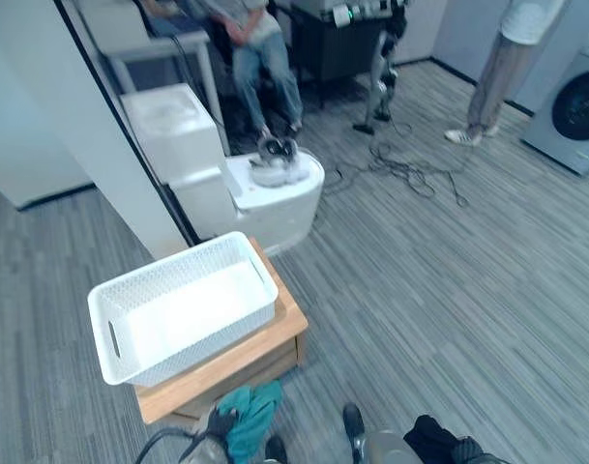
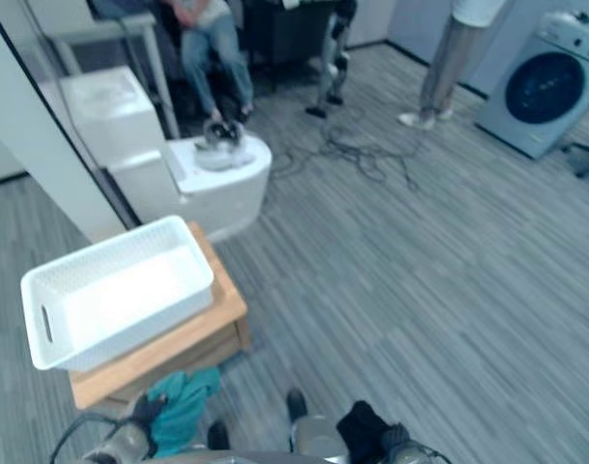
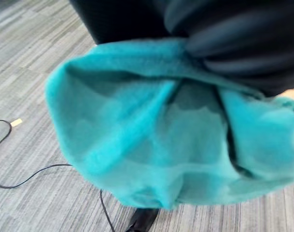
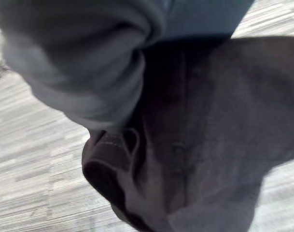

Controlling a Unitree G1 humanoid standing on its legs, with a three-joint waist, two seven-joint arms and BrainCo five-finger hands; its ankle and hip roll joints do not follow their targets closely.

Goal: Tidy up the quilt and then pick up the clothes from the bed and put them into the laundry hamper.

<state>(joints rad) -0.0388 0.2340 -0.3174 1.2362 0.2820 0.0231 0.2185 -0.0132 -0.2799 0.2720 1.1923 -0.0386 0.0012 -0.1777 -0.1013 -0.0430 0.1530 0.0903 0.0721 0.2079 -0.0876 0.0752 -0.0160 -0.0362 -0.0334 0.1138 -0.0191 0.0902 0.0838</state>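
A white perforated laundry hamper [image 1: 209, 345] stands empty on a low wooden stand [image 1: 265, 350], ahead of me and to the left. My left hand [image 1: 220, 422] is low, just in front of the stand, shut on a bunched teal garment [image 3: 151, 145] that hangs from it. The teal garment [image 2: 183, 404] is below the hamper's rim and outside it. My right hand [image 2: 396, 442] is low on the right, shut on a dark garment [image 4: 200, 135] that droops above the carpet. The dark garment [image 1: 437, 437] is well right of the hamper.
Behind the hamper are a white block unit [image 1: 183, 135] and a partition wall [image 1: 101, 145]. A seated person [image 1: 265, 58] rests shoes on the floor behind the unit's rounded base. Another person [image 1: 497, 68] stands far right by a washing machine [image 1: 576, 111]. Cables [image 1: 410, 174] trail over the carpet.
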